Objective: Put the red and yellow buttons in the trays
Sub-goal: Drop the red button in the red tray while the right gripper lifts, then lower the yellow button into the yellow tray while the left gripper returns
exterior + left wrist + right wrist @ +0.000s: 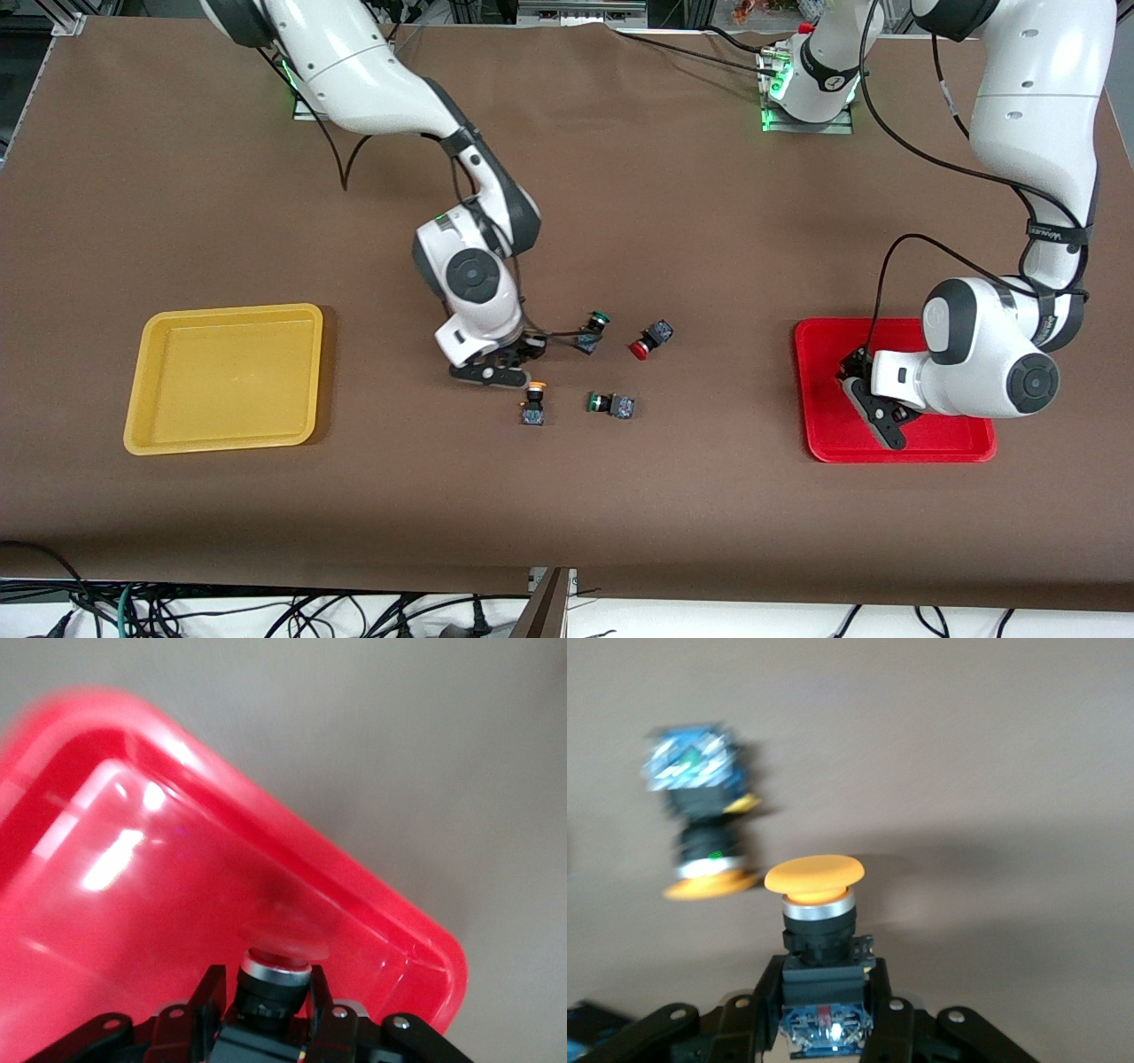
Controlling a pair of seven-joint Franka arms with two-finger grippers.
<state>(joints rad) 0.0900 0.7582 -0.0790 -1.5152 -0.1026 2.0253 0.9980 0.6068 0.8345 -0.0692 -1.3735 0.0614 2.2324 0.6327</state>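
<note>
Left gripper (266,1010) over red tray (372,895), jaws clamping red button (270,979) cap-outward, right gripper (824,1014) beside loose yellow button (533,403), jaws gripping yellow button (819,921) likewise, yellow tray (221,379) toward right arm's end of the surface (620,532).

Red button (270,964) over red tray (819,390)

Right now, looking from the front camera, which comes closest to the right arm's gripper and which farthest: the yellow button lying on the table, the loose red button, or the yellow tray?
From the right gripper:
1. Yellow button on the table: just beside the gripper, nearer the camera.
2. Loose red button: mid-table, toward the left arm's end.
3. Yellow tray: at the right arm's end.
</note>
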